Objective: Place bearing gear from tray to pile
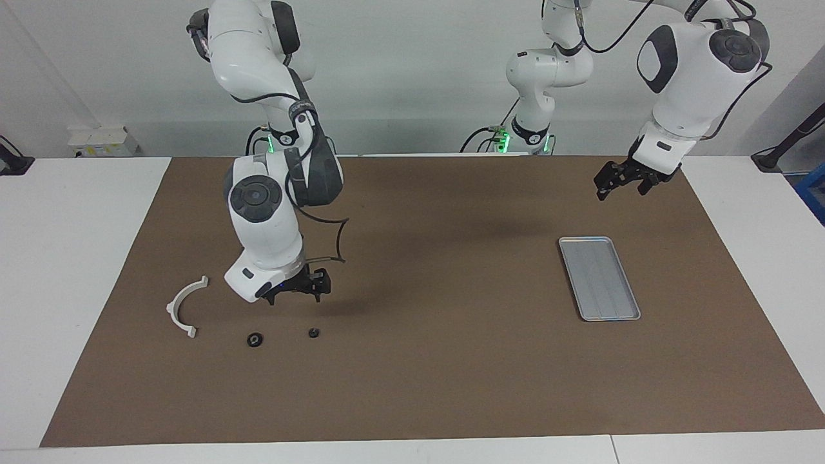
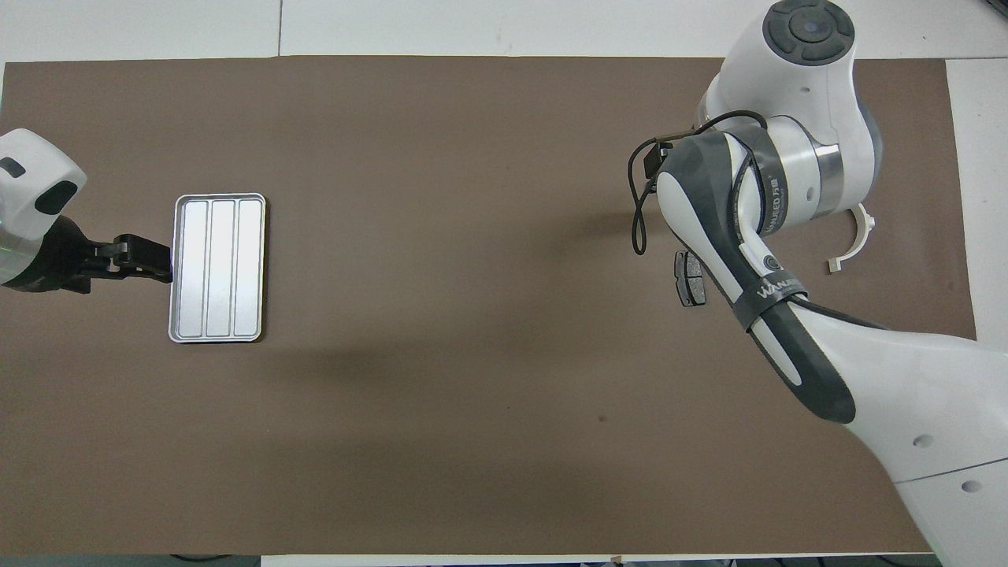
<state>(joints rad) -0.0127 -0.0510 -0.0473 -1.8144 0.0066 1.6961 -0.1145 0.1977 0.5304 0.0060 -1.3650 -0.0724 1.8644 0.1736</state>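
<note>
We see the right gripper [image 1: 298, 292] raised above the brown mat [image 1: 425, 361] at the right arm's end of the desk [image 1: 77, 258], its fingers released and holding nothing. Just under it, a small dark gear [image 1: 314, 332] lies on the mat, apart from the fingers. Beside that sits a second small dark round part [image 1: 255, 339], and further toward the desk's short edge at the right arm's end lies the white half-ring bracket [image 1: 185, 305]. In the overhead view we also make out a dark grey brake pad [image 2: 688, 277] on the mat, partly covered by the right arm and nearer to the robots than the gears. So the gear rests with this loose pile of parts.

The silver tray [image 1: 599, 278] lies flat toward the left arm's end of the desk, well apart from the pile, with nothing on its ribbed floor. The left gripper [image 1: 620, 180] waits in the air near the tray's long side that is nearer to the left arm's end of the desk, its fingers released.
</note>
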